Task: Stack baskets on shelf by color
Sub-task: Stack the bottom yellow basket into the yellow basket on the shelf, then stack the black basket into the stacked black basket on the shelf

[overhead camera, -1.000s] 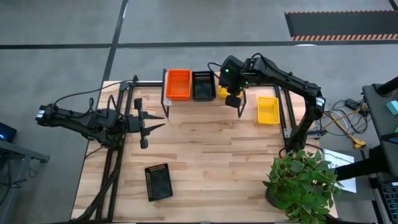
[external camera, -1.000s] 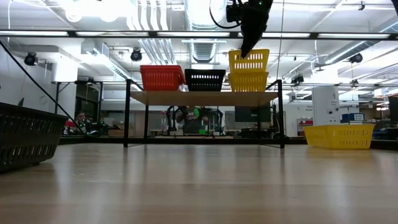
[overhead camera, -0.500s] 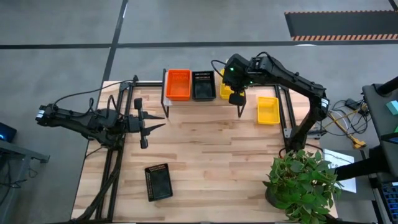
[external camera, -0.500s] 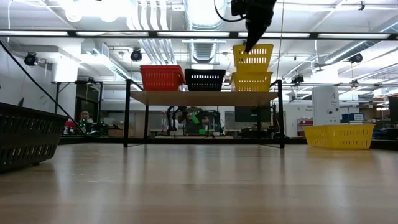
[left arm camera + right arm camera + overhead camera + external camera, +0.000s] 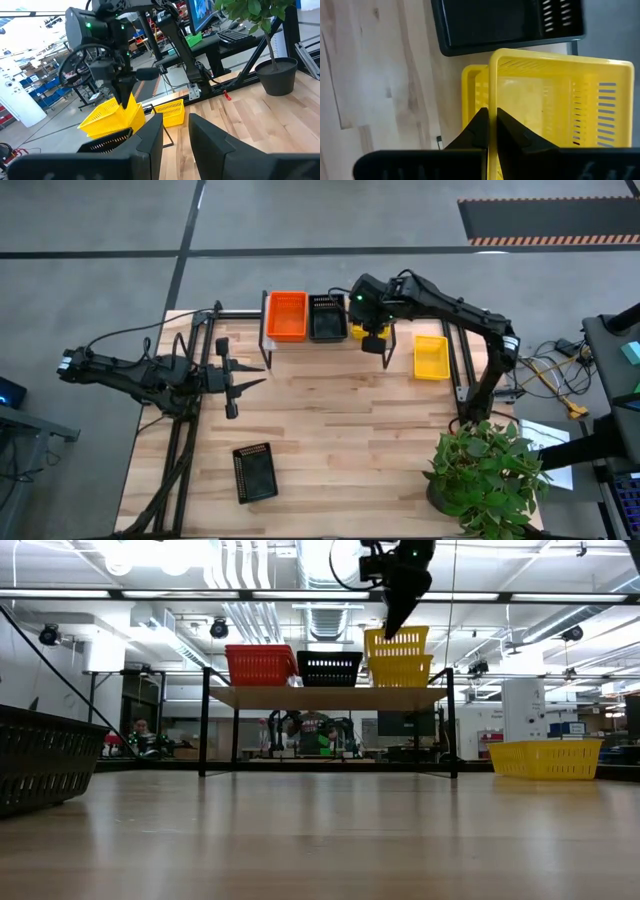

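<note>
Our right claw point(image 5: 402, 624), clamped on the rim of a yellow basket point(image 5: 398, 641) in the upper middle of the frame, holds it tilted just above the yellow basket on the shelf point(image 5: 330, 697), while our left claw point(image 5: 250, 384) waits parted, far left.

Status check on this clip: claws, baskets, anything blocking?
Right claw shut on yellow basket, lowering onto the yellow one on the shelf. Left claw open, idle at table's left. One yellow, one black basket loose on table. Nothing blocking.

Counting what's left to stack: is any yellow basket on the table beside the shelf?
Yes, one yellow basket sits on the table, right of the shelf.
</note>
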